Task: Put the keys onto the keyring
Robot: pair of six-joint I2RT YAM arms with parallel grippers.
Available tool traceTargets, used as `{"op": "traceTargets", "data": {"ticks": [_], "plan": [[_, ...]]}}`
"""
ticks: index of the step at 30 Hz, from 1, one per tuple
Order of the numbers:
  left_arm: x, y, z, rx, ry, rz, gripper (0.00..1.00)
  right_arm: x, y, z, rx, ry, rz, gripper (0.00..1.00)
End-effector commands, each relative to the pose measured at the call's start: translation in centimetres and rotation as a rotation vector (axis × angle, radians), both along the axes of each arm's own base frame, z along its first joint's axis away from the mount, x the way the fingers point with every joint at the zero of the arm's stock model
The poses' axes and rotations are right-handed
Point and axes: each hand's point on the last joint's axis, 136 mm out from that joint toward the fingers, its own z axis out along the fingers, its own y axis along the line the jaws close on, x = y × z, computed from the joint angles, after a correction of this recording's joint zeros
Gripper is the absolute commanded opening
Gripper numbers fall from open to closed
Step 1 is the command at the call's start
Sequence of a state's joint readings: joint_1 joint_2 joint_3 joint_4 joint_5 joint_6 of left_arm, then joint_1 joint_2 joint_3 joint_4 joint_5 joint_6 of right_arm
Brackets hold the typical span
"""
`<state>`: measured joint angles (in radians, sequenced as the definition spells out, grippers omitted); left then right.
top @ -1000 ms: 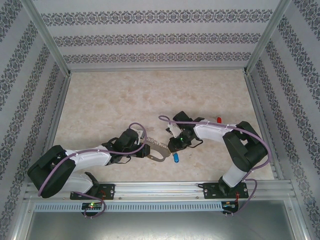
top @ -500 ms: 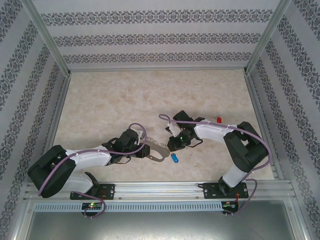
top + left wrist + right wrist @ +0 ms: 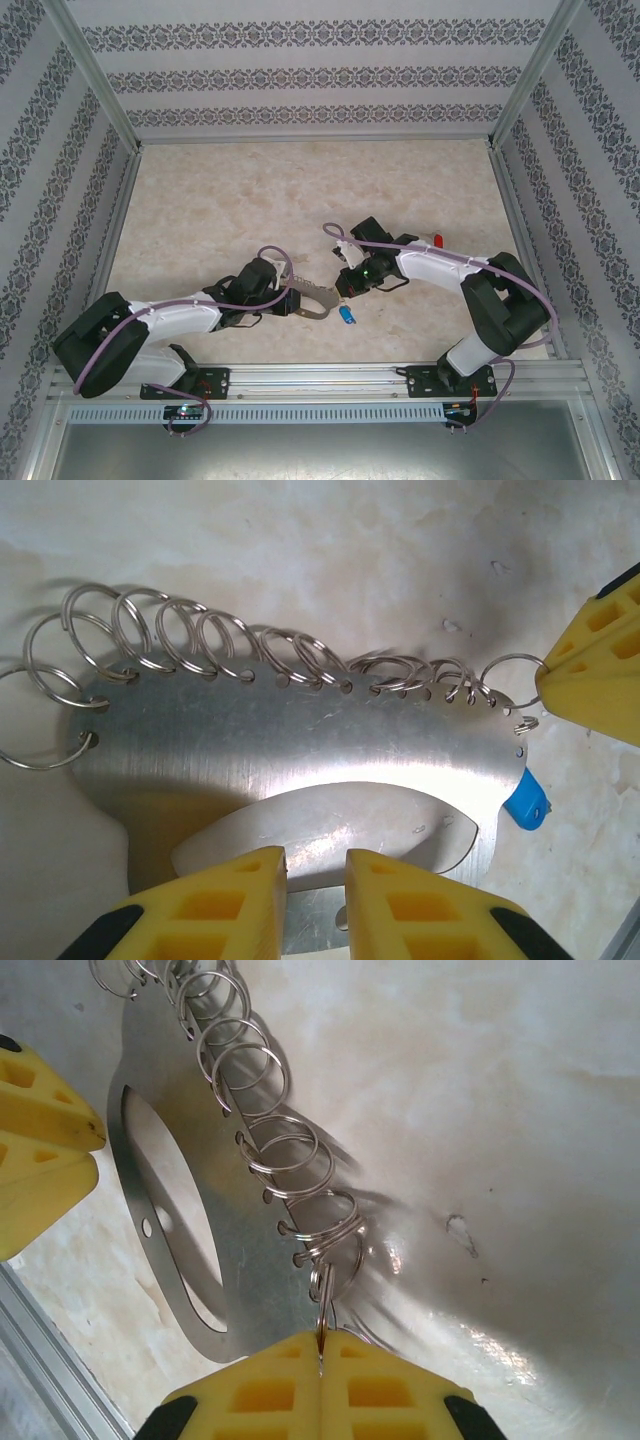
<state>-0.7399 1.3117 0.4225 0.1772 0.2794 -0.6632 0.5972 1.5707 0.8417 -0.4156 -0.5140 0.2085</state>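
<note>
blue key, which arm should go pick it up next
Right, probably. The right end effector sits beside the blue key, pinching only the end ring; the left end effector is part open over the keyring.

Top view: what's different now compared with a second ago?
The right arm's elbow swung outward to the right, and the blue key slid slightly left. Nothing was released. The right hand has just closed on the end ring, and the left hand stays part open over the keyring, unmoved.
</note>
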Motion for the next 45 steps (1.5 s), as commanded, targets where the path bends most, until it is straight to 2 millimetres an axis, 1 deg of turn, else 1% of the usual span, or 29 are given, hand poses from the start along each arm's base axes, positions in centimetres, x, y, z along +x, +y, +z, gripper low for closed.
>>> {"op": "traceTargets", "data": {"ticks": [1, 6, 9, 12, 15, 19, 20, 22, 25, 27, 28, 30, 33, 35, 39, 41, 45], "plan": [[0.0, -0.2, 0.7, -0.006, -0.032, -0.004, 0.23, 0.2, -0.2, 0.3, 0.006, -0.026, 0.004, 0.03], [0.0, -0.2, 0.7, -0.005, -0.033, -0.005, 0.23, 0.5, 0.2, -0.5, 0.009, -0.009, -0.012, 0.03], [0.0, -0.2, 0.7, -0.005, -0.033, -0.007, 0.22, 0.6, 0.6, -0.1, 0.019, -0.033, -0.010, 0.03], [0.0, -0.4, 1.3, -0.017, -0.049, -0.019, 0.21, 0.6, 0.9, 0.7, 0.027, -0.077, 0.015, 0.00], [0.1, -0.4, 2.7, -0.036, -0.096, -0.033, 0.20, 0.1, 1.3, 2.1, 0.054, -0.156, 0.051, 0.00], [-0.2, -0.3, 5.9, -0.086, -0.209, -0.072, 0.23, -0.6, 1.7, 4.4, 0.107, -0.278, 0.093, 0.00], [-0.3, -0.3, 6.9, -0.107, -0.243, -0.086, 0.27, -0.8, 1.8, 4.8, 0.119, -0.303, 0.102, 0.00], [-0.8, -0.2, 9.0, -0.156, -0.320, -0.109, 0.40, -1.2, 2.0, 6.2, 0.158, -0.367, 0.122, 0.00], [-1.5, 0.2, 11.8, -0.228, -0.428, -0.123, 0.57, -1.8, 2.4, 8.1, 0.222, -0.456, 0.152, 0.00], [-2.0, 0.6, 13.4, -0.266, -0.487, -0.133, 0.64, -2.6, 2.8, 9.5, 0.280, -0.499, 0.193, 0.00], [-2.2, 0.8, 14.0, -0.277, -0.510, -0.135, 0.66, -2.9, 2.8, 9.8, 0.298, -0.510, 0.209, 0.00], [-2.4, 1.2, 14.6, -0.280, -0.539, -0.133, 0.68, -3.2, 2.6, 10.1, 0.309, -0.530, 0.224, 0.00], [-2.8, 1.3, 15.2, -0.288, -0.557, -0.149, 0.69, -3.3, 2.6, 10.6, 0.325, -0.546, 0.233, 0.00], [-3.1, 1.0, 15.6, -0.299, -0.560, -0.169, 0.65, -3.5, 2.8, 11.3, 0.356, -0.555, 0.237, 0.00], [-3.8, 0.3, 16.8, -0.312, -0.578, -0.240, 0.57, -4.6, 3.3, 13.5, 0.455, -0.577, 0.271, 0.00], [-4.2, 0.0, 17.6, -0.322, -0.598, -0.276, 0.56, -5.2, 3.2, 14.7, 0.490, -0.596, 0.283, 0.00], [-5.0, -0.6, 19.5, -0.359, -0.641, -0.344, 0.53, -6.1, 3.0, 16.2, 0.529, -0.599, 0.293, 0.00]]}}
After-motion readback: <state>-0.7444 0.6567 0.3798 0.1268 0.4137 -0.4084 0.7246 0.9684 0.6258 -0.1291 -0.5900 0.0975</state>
